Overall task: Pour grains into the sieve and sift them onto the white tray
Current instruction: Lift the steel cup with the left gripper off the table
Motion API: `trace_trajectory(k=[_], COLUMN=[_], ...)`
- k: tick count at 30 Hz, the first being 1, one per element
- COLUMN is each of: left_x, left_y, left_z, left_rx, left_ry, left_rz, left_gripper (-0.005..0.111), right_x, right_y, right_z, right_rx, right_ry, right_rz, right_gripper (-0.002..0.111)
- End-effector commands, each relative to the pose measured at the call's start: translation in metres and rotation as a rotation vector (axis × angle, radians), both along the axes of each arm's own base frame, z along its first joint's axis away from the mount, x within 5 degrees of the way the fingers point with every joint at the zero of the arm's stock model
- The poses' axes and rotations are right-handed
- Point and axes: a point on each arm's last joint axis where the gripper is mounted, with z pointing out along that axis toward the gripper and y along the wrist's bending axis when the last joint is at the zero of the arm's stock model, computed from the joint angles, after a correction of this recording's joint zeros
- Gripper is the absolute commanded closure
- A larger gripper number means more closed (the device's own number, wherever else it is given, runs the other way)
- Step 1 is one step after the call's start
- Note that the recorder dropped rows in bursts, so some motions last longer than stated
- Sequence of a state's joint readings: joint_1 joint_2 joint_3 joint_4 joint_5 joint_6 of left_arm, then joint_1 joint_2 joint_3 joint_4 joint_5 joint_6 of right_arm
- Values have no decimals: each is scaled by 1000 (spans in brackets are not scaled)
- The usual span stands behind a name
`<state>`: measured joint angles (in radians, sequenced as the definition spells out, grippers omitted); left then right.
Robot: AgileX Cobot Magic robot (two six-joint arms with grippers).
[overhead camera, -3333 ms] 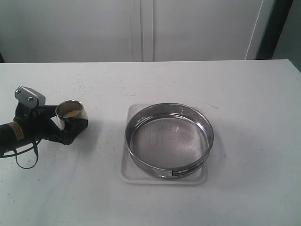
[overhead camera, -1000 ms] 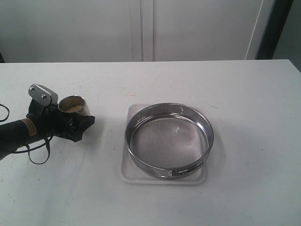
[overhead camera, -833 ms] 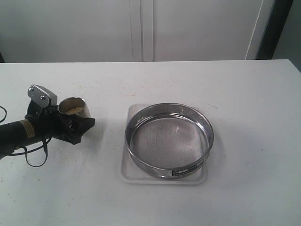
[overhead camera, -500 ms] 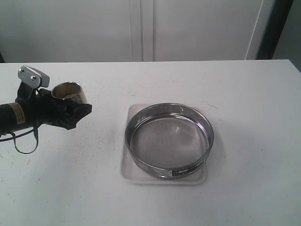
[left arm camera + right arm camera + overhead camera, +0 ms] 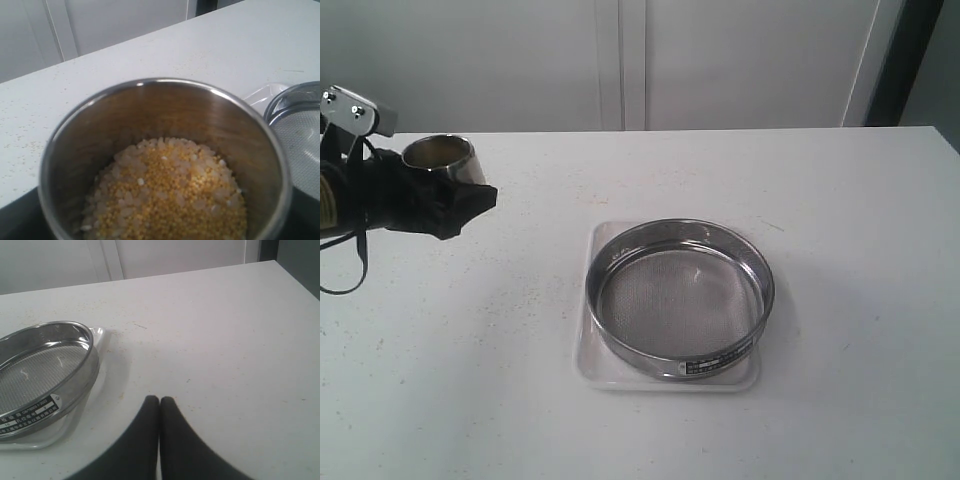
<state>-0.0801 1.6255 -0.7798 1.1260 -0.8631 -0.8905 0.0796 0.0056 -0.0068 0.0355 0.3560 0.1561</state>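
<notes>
My left gripper is shut on a small steel cup, held upright in the air at the far left, well left of the sieve. Yellow grains mixed with pale bits fill the cup's bottom. The round steel sieve with wire mesh sits on the white tray at the table's middle; its mesh looks bare. In the right wrist view the sieve and tray lie beside my right gripper, which is shut on nothing. The right gripper does not show in the exterior view.
The white table carries a scatter of fine spilled specks. A white wall with panel seams stands behind it, and a dark upright strip is at the back right.
My left gripper has lifted the cup off the table and carried it up and back toward the far left. The sieve and tray have stayed put.
</notes>
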Motion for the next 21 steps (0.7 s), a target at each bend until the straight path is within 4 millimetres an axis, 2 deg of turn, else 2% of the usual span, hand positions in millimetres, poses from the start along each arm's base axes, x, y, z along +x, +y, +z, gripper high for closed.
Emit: trace_trajectory(k=[1,6,12,16,21], left_x=[-8,-14,-15,-14,-13], left_y=[1,1,4,-2,-18], left_z=[16,24,22,20,26], left_rx=[-12,14,79,136,174], left_ry=[-3,2,33,52,35], left_rz=[14,6,47,79,65], left_gripper=[107,107,107,107,107], right_x=[0,0,0,0,0], right_y=[0,0,0,0,0], right_z=[-1,-1,-1,-1,-1], right_rx=[-1,-1,-1,-1,-1], right_ry=[-12,-12,-12,-12,-12], right_rz=[0,0,0,0,0], right_gripper=[108,108,108,108,108])
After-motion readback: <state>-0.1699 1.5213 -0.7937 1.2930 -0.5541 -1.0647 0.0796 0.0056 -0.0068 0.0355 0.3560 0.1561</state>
